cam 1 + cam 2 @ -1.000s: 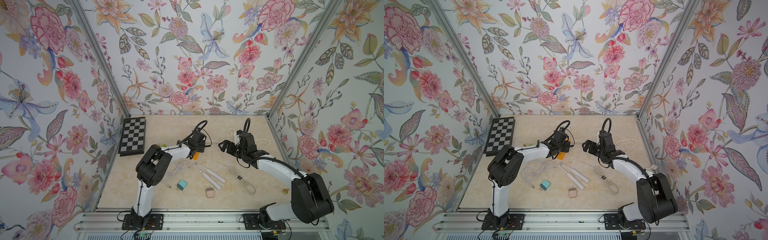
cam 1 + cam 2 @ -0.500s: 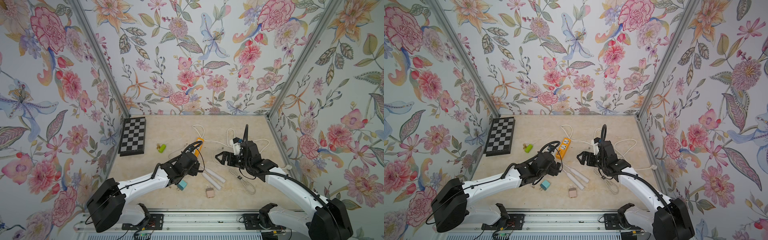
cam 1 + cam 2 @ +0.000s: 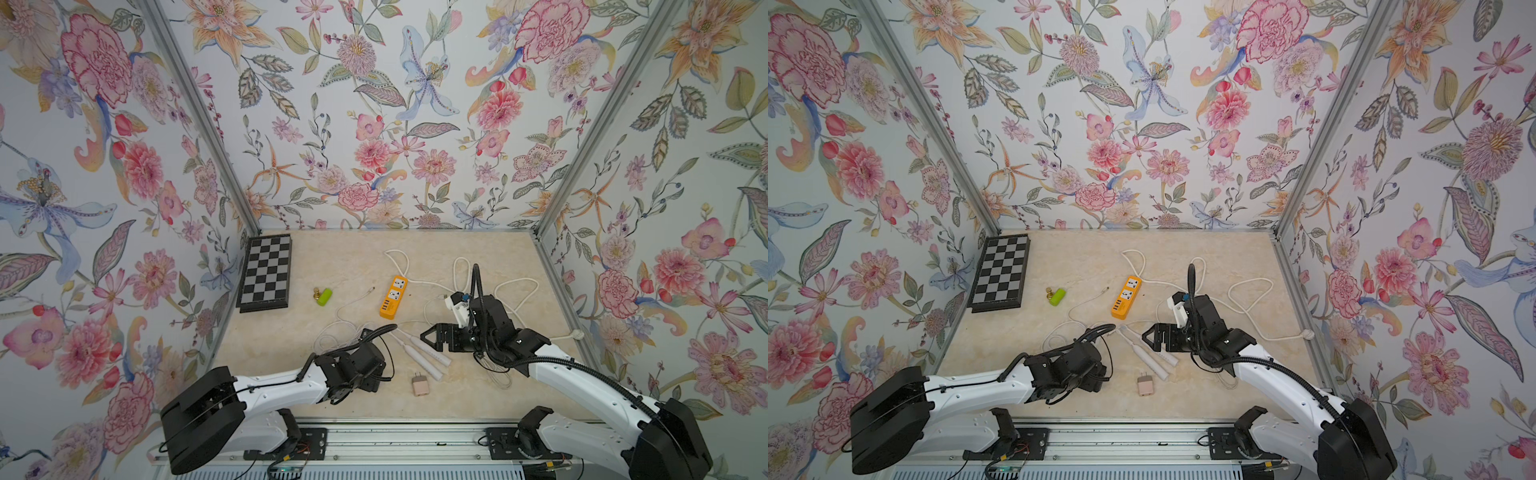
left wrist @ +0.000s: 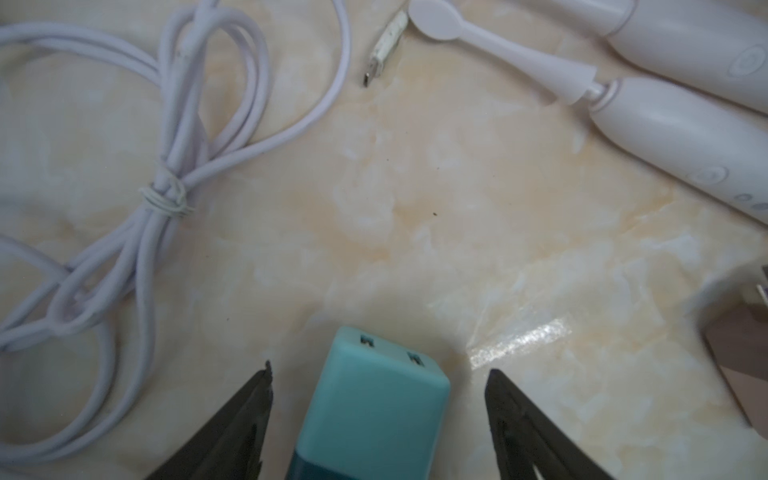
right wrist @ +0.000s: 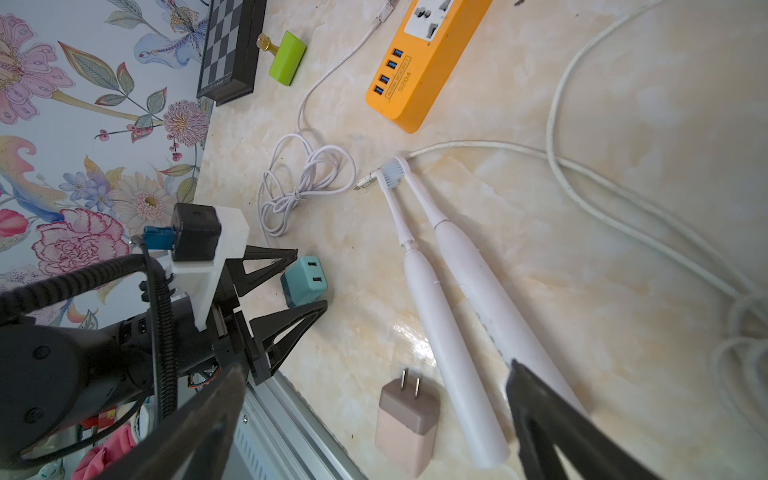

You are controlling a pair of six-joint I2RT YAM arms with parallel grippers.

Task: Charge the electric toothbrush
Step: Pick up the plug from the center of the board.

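Left gripper [image 4: 379,370], fingers spread wide, straddling but not gripping squat teal two-port USB charger block [image 4: 374,407]; pair of white plastic electric toothbrushes [image 5: 436,316], flat on beige marble-look tabletop [image 4: 415,187]; right gripper [image 5: 377,368], fully open, empty, over them; step judged: fetching charger, next needs squaring and closing on its sides

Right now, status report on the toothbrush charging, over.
Left claw open, straddling teal adapter. Right claw open, empty, near toothbrushes. Toothbrushes flat, cable plug loose by heads. Pink adapter beside handles.

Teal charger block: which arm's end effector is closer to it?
Left. The left end effector, open, straddles the teal charger block, a jaw on either side. The right end effector, also open, is over by the white toothbrushes, farther away.
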